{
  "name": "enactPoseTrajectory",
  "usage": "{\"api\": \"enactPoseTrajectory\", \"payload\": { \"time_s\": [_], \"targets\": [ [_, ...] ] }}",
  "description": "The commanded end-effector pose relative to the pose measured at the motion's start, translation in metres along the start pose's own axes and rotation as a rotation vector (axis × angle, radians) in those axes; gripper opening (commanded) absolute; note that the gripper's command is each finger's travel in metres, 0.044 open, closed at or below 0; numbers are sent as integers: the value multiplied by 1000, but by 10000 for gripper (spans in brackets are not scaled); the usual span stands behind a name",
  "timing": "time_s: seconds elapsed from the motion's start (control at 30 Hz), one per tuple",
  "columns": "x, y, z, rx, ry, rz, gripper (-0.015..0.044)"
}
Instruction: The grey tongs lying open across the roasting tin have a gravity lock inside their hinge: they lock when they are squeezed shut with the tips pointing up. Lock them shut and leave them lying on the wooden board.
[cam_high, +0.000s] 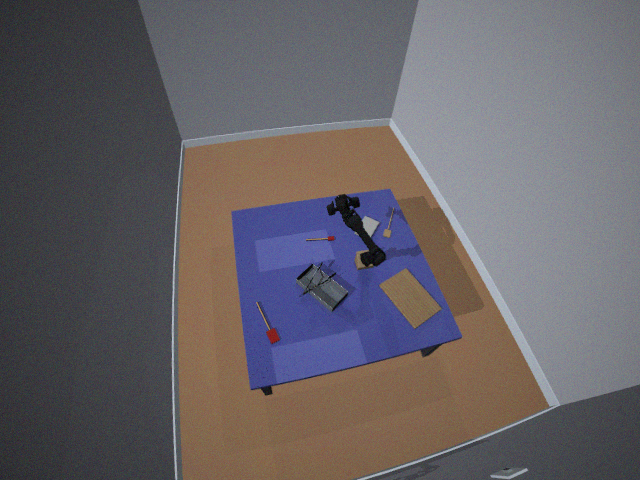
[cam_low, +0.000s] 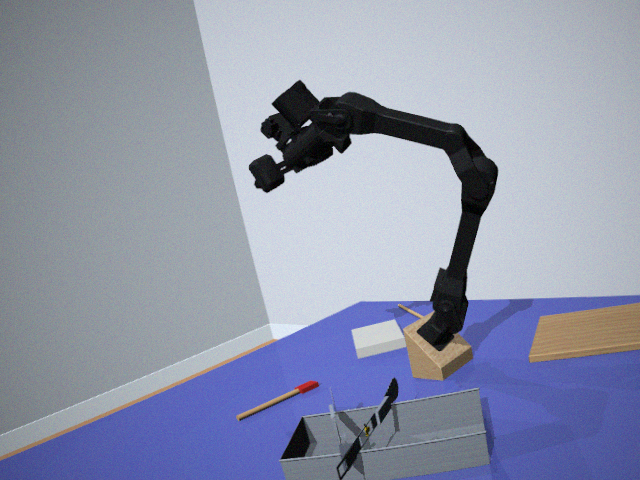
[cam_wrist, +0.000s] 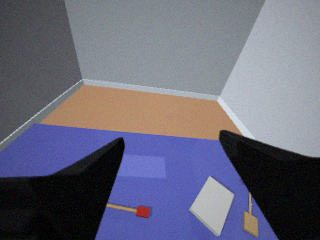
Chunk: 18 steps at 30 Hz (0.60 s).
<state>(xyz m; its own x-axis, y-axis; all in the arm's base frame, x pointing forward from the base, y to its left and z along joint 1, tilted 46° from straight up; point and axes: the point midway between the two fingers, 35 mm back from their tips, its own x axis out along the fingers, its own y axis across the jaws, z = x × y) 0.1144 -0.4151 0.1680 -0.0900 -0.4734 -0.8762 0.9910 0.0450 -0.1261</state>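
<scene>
The grey tongs lie open across the roasting tin, with their arms spread over its rims near one end. The wooden board lies flat on the table, apart from the tin, with nothing on it. My gripper is open and empty, high above the table's back part and well away from the tongs. The tongs, tin and board are out of the wrist view.
My arm stands on a wooden block between tin and board. A small red-headed tool, a white block and a wooden spatula lie behind. A red spatula lies left.
</scene>
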Motion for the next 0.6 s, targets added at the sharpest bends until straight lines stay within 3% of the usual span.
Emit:
{"api": "enactPoseTrajectory", "payload": {
  "time_s": [0.0, 0.3, 0.57],
  "targets": [
    [-8, 69, -33, 151, 142, 160, 440],
    [-43, 171, -115, 425, 521, 272, 440],
    [-92, 231, -200, 638, 892, 153, 440]
  ]
}}
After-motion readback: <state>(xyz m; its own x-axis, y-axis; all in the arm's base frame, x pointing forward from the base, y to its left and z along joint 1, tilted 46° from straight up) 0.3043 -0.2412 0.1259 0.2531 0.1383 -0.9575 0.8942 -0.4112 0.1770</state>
